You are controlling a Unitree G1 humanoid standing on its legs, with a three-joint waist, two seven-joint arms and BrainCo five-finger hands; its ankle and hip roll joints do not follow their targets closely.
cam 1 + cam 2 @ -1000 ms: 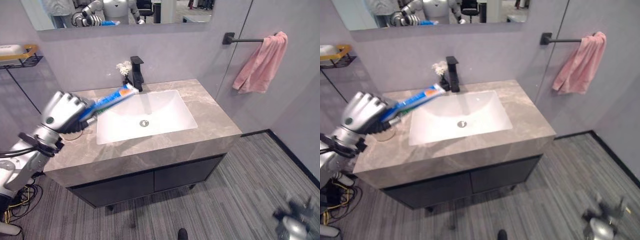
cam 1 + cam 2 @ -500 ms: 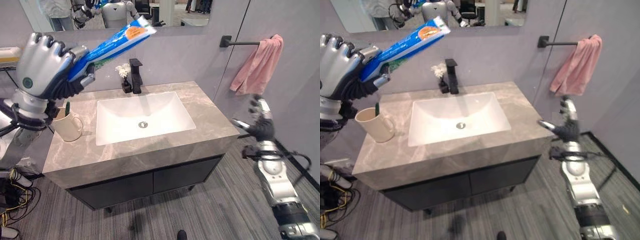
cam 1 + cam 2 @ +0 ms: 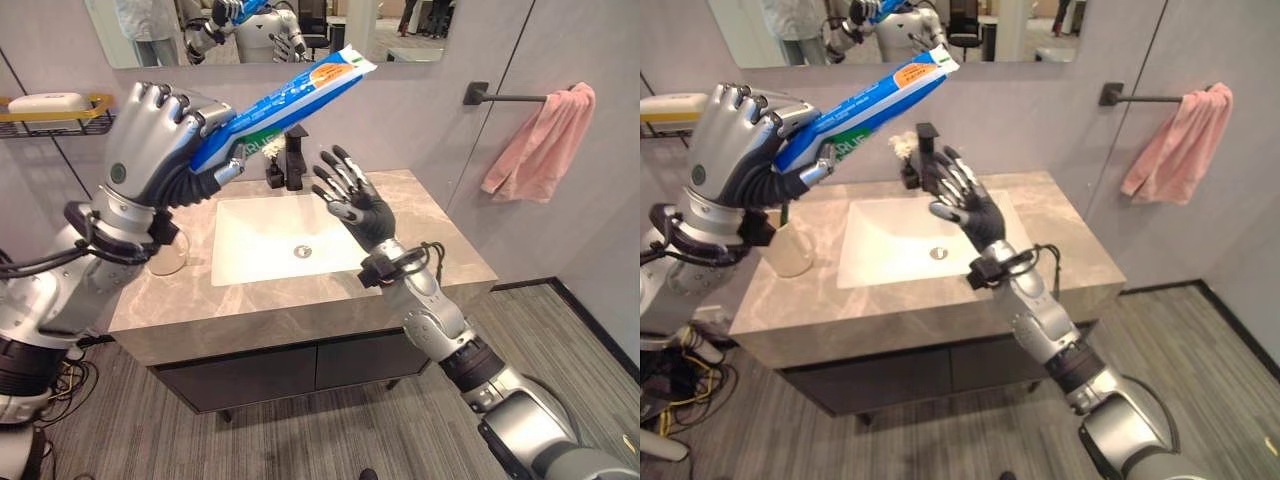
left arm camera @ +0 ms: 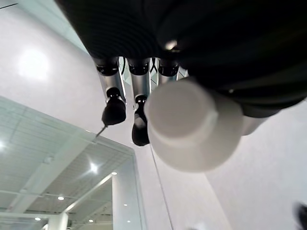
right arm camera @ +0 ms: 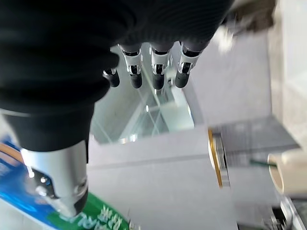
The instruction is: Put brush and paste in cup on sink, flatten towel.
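The left hand (image 3: 150, 135) is raised high over the left end of the counter, its fingers curled tight round the lower end of a blue toothpaste tube (image 3: 290, 92); the tube slants up and away toward the mirror (image 3: 270, 20), its flat crimped end uppermost, while the left wrist view shows its white cap (image 4: 192, 125) close against the palm. The right hand (image 3: 350, 195) is held up over the white sink basin (image 3: 270, 240) with fingers spread and straight, palm turned toward the tube — near it but holding and touching nothing. In the right wrist view its fingers (image 5: 158, 72) stand in an extended row, with the blue and green tube showing past the thumb. A cream cup (image 3: 790, 248) stands on the grey marble counter (image 3: 420, 240) to the left of the basin, partly hidden behind the left forearm; a dark green toothbrush handle (image 3: 786, 213) stands up out of it. Behind the basin stands a black faucet (image 3: 294, 160). On the wall to the right, a pink towel (image 3: 540, 145) hangs bunched and creased from the end of a black bar (image 3: 505, 97). A wire shelf (image 3: 50, 108) on the left wall carries a white bar of soap (image 3: 50, 101).
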